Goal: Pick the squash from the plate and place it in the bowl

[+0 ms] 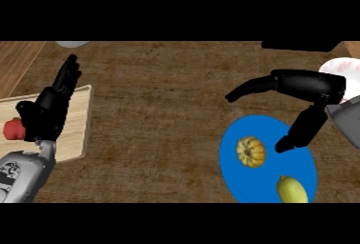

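Observation:
A ribbed orange-yellow squash (251,151) lies on the left half of a blue plate (239,176) at the lower right. My right hand (309,86) hovers over the plate's far right edge, open, with its fingers stretched to the left and its thumb (301,128) pointing down just right of the squash, apart from it. A white bowl with pink marks (345,69) shows at the right edge, partly hidden behind that hand. My left hand (51,107) rests open at the left, fingers up, holding nothing.
A yellow-green vegetable (291,189) lies on the plate's near part. At the left a wooden cutting board (77,119) carries a red fruit (13,128). A pale round object (72,44) and a dark object (299,45) sit at the counter's far edge.

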